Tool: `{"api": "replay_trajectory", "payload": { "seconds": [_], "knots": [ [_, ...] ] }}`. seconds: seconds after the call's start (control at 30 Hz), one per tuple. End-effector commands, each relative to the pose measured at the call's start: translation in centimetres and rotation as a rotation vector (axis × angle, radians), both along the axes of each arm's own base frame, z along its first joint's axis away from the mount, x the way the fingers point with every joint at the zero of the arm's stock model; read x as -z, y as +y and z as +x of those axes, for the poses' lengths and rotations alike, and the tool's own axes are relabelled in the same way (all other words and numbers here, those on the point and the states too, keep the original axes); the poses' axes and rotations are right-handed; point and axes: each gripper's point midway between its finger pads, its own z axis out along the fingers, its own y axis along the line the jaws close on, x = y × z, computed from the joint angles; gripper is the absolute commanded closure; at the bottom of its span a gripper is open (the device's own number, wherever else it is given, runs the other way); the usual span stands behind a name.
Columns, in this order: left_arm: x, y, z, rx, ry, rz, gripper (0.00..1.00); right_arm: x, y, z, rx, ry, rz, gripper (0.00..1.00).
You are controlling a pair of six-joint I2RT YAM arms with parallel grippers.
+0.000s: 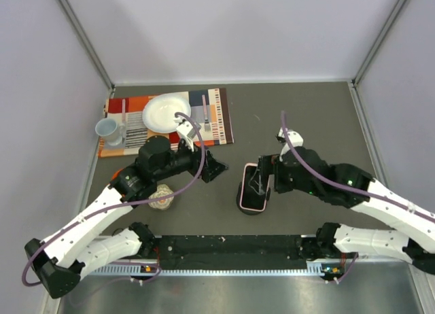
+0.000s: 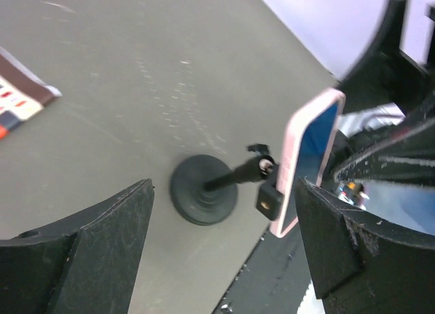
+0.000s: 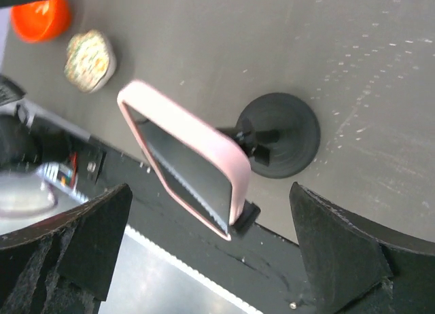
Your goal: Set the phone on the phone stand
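The phone sat on the phone stand. It leaned in the little cradle with its pink edge showing, and nothing else held it. The round foot of the stand was flat on the grey table.

The right gripper was spread wide and held nothing. The phone stood just in front of it, in line with the gap between its two fingers. The fingers did not touch it, and the right wrist view showed space on each side.

The left gripper was wide too and held nothing. The phone and stand were just in front of it, a little toward its right finger, and apart from it.

So the main job looked done, because the phone was on the stand. What seemed left was small. The right gripper needed to back away without bumping the phone, since a knock from so close could tip it off. The left gripper needed to pull back as well.
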Motion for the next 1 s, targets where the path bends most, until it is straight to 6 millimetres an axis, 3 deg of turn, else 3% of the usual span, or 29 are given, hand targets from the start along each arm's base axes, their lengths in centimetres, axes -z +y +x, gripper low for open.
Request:
{"api": "replay_trajectory", "payload": {
  "seconds": [0.0, 0.07, 0.2, 0.27, 0.37, 0.5, 0.8, 0.97],
  "knots": [
    [-1.6, 3.9, 3.5, -0.268, -0.075, 0.124, 0.11, -1.6, -0.2, 2.3, 0.311, -0.045, -0.057, 0.01],
    [-2.6, 4.2, 3.6, -0.267, -0.115, 0.13, 0.11, -1.9, 0.8, 2.7, 0.352, -0.069, -0.075, 0.01],
    [-4.0, 4.8, 3.1, -0.255, -0.178, 0.131, 0.11, -1.2, 0.5, 2.6, 0.446, -0.064, -0.156, 0.01],
    [-4.7, 5.1, 3.1, -0.253, -0.21, 0.139, 0.11, -2.1, 0.7, 2.9, 0.504, -0.101, -0.141, 0.01],
    [-5.0, 5.7, 3.0, -0.265, -0.244, 0.15, 0.1, -1.9, 1.4, 2.8, 0.54, -0.095, -0.174, 0.01],
    [-4.6, 6.3, 3.1, -0.278, -0.27, 0.175, 0.1, -1.9, 2.7, 2.5, 0.547, -0.11, -0.206, 0.01],
    [-2.8, 6.8, 2.7, -0.275, -0.275, 0.188, 0.1, -1.3, 1.9, 2.5, 0.651, -0.128, -0.284, 0.14],
    [-2.3, 6.6, 2.4, -0.256, -0.264, 0.185, 0.1, -0.6, 1.1, 2.2, 0.656, -0.121, -0.338, 0.11]
  ]
}}
